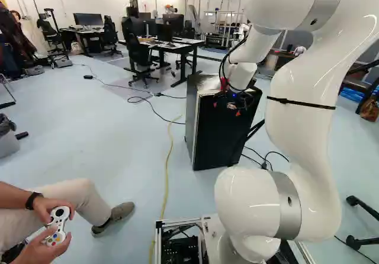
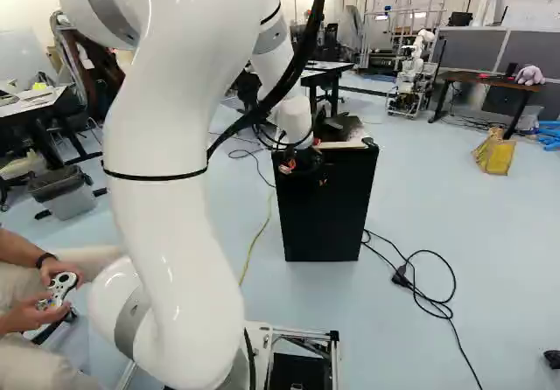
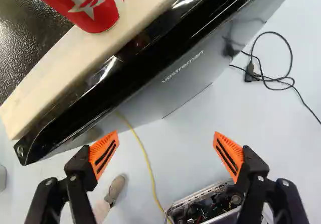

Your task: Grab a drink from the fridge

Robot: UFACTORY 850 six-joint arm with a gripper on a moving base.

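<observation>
Black two-fingered gripper (image 1: 227, 109) is hanging close beside the upper part of the black box-shaped fridge (image 1: 222, 142), its two fingers standing spread wide, with nothing between their orange ribbed pads (image 3: 104, 154); the fridge is standing upright on the pale blue floor (image 1: 118, 139), ahead of the base; a red container with a white star (image 3: 98, 13) is standing on the fridge top, on a pale wooden strip (image 3: 65, 73) that is running along the edge nearest the base; farther in from that edge, a dark crinkled metallic surface (image 3: 25, 38) is showing.

Smooth white jointed arm (image 2: 166, 233) is rising from the base and reaching toward the fridge; a thin yellow cable (image 1: 167, 169) is trailing over the floor to the left of the fridge, while a looped black cable (image 2: 429, 295) is lying to its right; farther off, a white-topped desk (image 1: 177, 48) is carrying monitors, and a crumpled yellow bag (image 2: 495, 156) is resting on the floor at the right of the right base view.
</observation>
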